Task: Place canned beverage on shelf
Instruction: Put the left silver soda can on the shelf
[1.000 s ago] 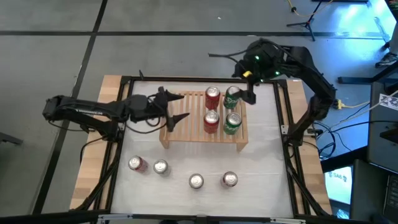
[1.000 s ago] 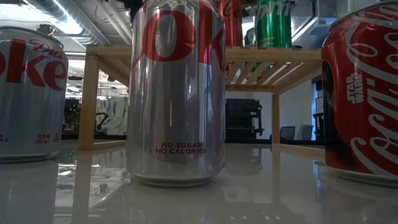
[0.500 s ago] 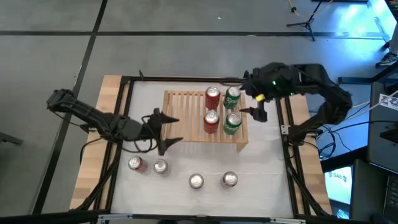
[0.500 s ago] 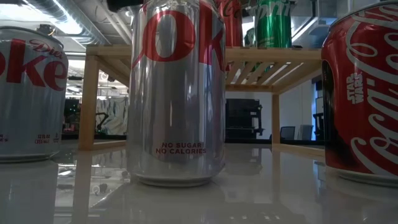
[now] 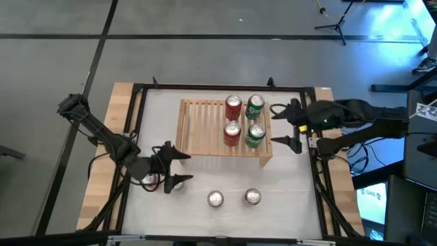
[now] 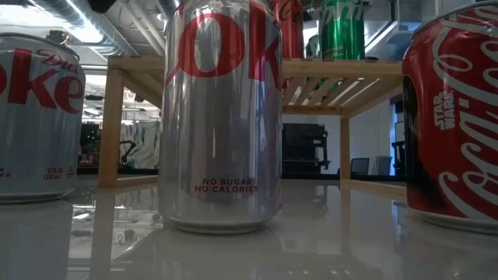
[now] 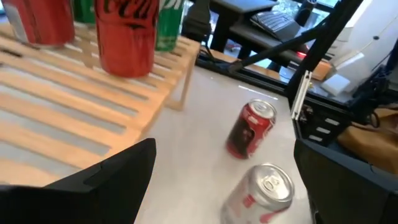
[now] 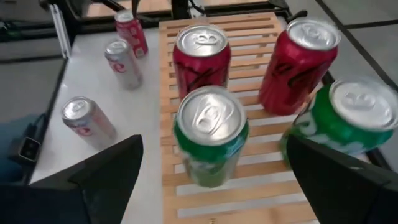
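The light wooden shelf (image 5: 201, 130) stands mid-table. On its right half stand two red cans (image 5: 233, 106) (image 5: 232, 132) and two green cans (image 5: 255, 106) (image 5: 255, 134). On the table near the front stand a silver can (image 5: 216, 199) and a red can (image 5: 252, 197). At the near left a red can (image 5: 147, 180) shows partly under my left arm. My left gripper (image 5: 186, 167) hovers open just off the shelf's near left corner. My right gripper (image 5: 276, 125) hovers open at the shelf's right end, beside the green cans.
A black frame (image 5: 130, 137) borders the white tabletop (image 5: 293, 198). In the left wrist view a red can (image 7: 250, 129) and a silver can (image 7: 261, 193) stand on the table ahead of the fingers. The shelf's left half (image 5: 198, 119) holds nothing.
My left gripper has swung from over the shelf's left end toward the table's near edge, sinking a little, and now hangs by the near-left cans. My right gripper has come from the shelf's far right corner down toward the near edge, along the shelf's right end. No can has moved.
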Available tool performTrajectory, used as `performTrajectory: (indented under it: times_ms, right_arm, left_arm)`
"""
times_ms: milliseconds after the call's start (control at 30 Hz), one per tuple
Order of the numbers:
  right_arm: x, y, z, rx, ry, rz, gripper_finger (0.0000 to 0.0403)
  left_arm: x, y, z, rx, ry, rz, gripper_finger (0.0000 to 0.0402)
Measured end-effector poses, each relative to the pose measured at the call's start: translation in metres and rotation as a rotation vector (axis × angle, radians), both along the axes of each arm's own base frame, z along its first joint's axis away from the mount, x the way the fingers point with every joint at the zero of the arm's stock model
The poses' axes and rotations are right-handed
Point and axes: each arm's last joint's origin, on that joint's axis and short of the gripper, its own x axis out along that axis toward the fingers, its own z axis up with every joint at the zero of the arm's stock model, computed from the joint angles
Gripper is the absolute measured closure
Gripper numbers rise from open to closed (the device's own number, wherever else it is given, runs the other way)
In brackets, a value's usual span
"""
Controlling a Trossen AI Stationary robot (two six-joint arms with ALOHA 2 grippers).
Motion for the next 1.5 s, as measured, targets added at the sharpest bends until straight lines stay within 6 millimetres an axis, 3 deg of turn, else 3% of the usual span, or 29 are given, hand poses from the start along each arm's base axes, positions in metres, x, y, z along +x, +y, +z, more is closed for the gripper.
performTrajectory:
  times_ms: [133,233,533,633,967,1267,1500]
  right_arm:
    - [-0.01,0.005,-0.023,0.017,-0.039,-0.005,0.001]
    - [-0.014,0.01,-0.041,0.029,-0.062,0.01,0.001]
    - [-0.014,0.017,-0.081,0.047,-0.075,0.045,0.001]
    - [-0.013,0.017,-0.089,0.041,-0.049,0.044,0.001]
    - [-0.012,0.016,-0.103,0.024,-0.005,0.034,0.001]
    - [-0.016,0.015,-0.128,0.014,0.055,0.029,0.001]
    - [-0.023,0.014,-0.146,0.047,0.004,0.018,0.001]
  left_arm:
    - [0.004,-0.009,0.003,-0.031,0.0,-0.003,0.0029]
    - [0.009,-0.015,0.015,-0.03,0.005,-0.008,0.0029]
    - [0.012,-0.016,0.048,-0.079,0.296,0.076,0.0029]
    - [0.014,-0.019,0.045,-0.097,0.424,0.099,0.0029]
    - [0.013,-0.029,0.006,-0.036,0.89,0.055,0.0029]
    - [0.013,-0.031,0.003,-0.058,0.927,0.032,0.0029]
    - [0.017,-0.035,0.0,-0.085,0.885,0.013,0.0029]
